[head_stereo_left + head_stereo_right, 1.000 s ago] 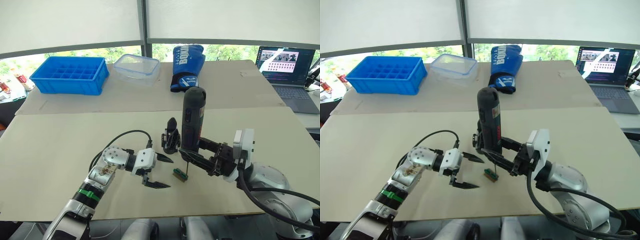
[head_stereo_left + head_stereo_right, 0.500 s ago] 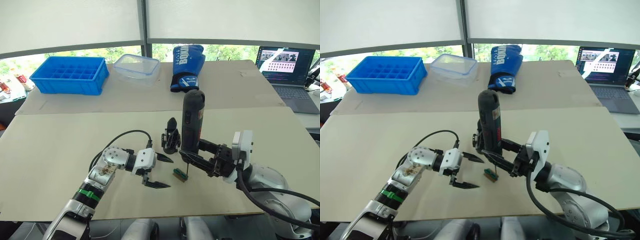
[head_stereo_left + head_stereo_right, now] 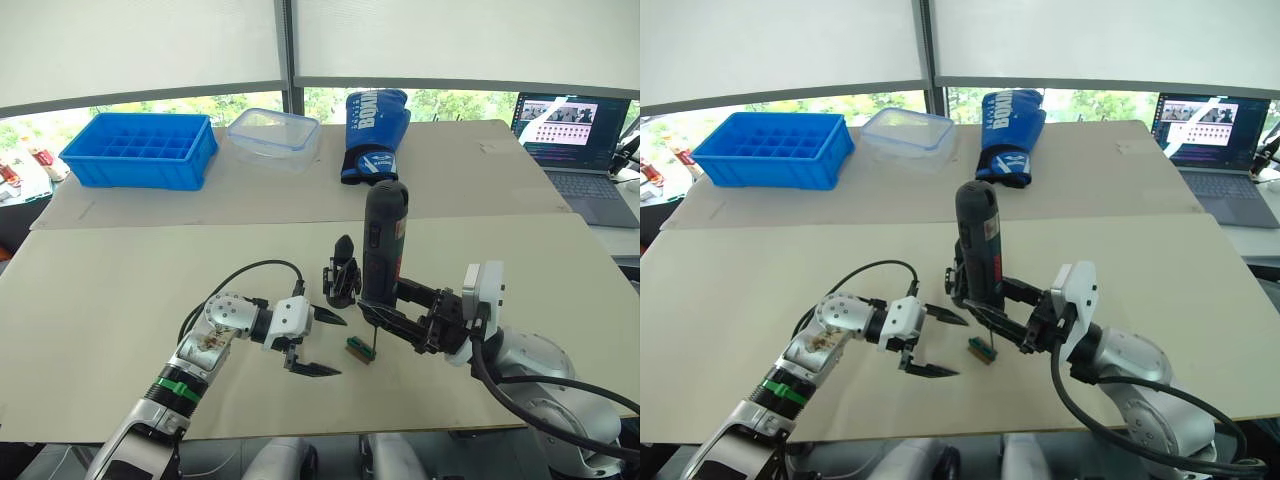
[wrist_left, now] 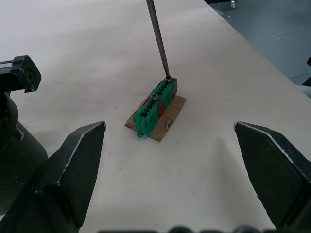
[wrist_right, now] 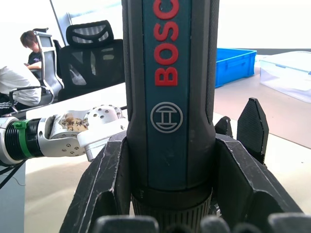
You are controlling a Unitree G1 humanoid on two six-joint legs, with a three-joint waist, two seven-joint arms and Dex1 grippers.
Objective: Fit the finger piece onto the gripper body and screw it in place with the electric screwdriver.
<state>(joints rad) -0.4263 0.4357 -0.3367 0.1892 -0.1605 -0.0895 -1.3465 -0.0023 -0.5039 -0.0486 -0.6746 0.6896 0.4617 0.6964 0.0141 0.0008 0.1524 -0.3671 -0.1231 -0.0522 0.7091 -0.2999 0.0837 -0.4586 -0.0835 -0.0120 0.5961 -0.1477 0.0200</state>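
Note:
My right gripper [image 3: 388, 312] is shut on the electric screwdriver [image 3: 384, 240], a dark cylinder with red lettering [image 5: 167, 73] held upright. Its thin metal bit [image 4: 158, 41] comes down onto one end of a small green-and-brown block [image 4: 155, 106] lying on the table. Just left of the screwdriver stands the gripper body [image 3: 341, 278], black, with a pointed finger sticking up. Whether that finger is the finger piece I cannot tell. My left gripper [image 3: 339, 347] is open and low over the table, left of the block, with nothing between its fingers [image 4: 73, 165].
At the back stand a blue compartment crate [image 3: 140, 148], a clear plastic container [image 3: 273, 135], a blue boxing glove [image 3: 372, 135] and an open laptop [image 3: 570, 135] at the right. A black cable [image 3: 240, 275] loops behind my left wrist. A seated person [image 5: 22, 73] and office chairs are beyond the table.
The screwdriver has sunk very slightly in my right gripper's hold. My left arm, the block and the gripper body have not moved.

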